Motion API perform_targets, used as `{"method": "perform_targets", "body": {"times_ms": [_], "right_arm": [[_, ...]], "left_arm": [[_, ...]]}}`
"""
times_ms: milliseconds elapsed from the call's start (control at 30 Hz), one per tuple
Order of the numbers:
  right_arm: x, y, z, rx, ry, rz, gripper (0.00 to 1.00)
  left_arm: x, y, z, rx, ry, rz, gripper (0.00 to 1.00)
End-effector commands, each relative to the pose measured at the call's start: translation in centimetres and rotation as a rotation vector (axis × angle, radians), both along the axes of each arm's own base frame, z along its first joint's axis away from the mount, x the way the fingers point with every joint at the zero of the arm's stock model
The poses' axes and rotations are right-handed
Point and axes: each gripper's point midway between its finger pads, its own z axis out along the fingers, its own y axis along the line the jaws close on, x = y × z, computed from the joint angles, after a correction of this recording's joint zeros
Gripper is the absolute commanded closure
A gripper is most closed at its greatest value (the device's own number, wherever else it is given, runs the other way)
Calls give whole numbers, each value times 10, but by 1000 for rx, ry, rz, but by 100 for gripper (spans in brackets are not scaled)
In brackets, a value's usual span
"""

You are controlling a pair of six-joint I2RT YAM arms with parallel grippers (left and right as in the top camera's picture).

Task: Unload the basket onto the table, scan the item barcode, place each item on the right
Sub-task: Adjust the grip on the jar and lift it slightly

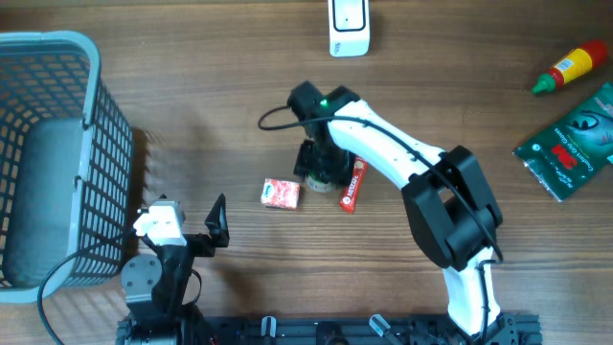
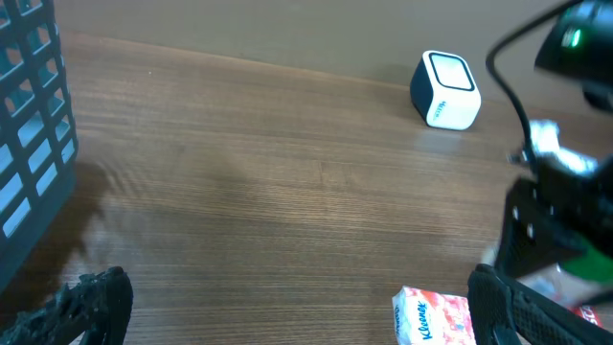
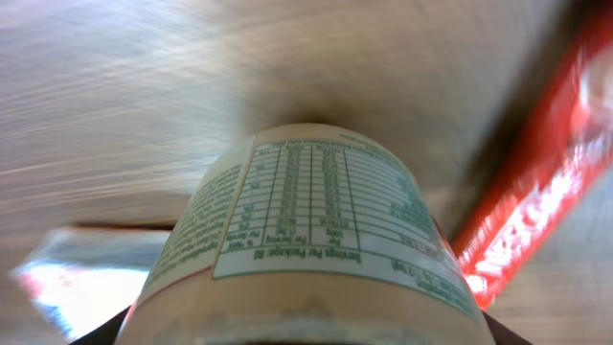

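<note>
right gripper (image 1: 324, 161): lowered around labelled bottle (image 3: 316, 220) mid-table, between tissue pack (image 1: 281, 193) and red tube (image 1: 352, 185); whether it pinches, cannot tell; left gripper (image 2: 302, 321): spread wide

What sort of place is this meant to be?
Probably a mock shop checkout on a wooden table: a white scanner, a plastic shopping basket, and groceries like a red sauce bottle.
</note>
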Motion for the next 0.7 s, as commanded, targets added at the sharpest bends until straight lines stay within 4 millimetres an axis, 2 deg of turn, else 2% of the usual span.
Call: {"method": "perform_targets", "body": {"times_ms": [0,100,200,300,367,433,500,600,667], "right_arm": [[20,7,18,48,-120,240,36],[32,2,4,-17,-208,321,32],[30,5,-12,-23,-237,383,27],[28,-7,-18,-80,-238,391,26],[28,-9,-8,-94,-233,392,23],[31,-7,8,-91,-238,384,12],[39,0,37,-65,-278,375,2],[49,9,65,-36,-330,332,0],[54,12,69,-25,-349,314,0]], "left_arm": [[0,0,-3,20,1,-3,0],[0,0,-3,20,1,-3,0],[0,0,-3,20,1,-3,0],[0,0,-3,20,1,-3,0],[0,0,-3,20,1,-3,0],[0,0,-3,20,1,-3,0],[0,0,-3,20,1,-3,0],[0,0,-3,20,1,-3,0],[0,0,-3,20,1,-3,0]]}}
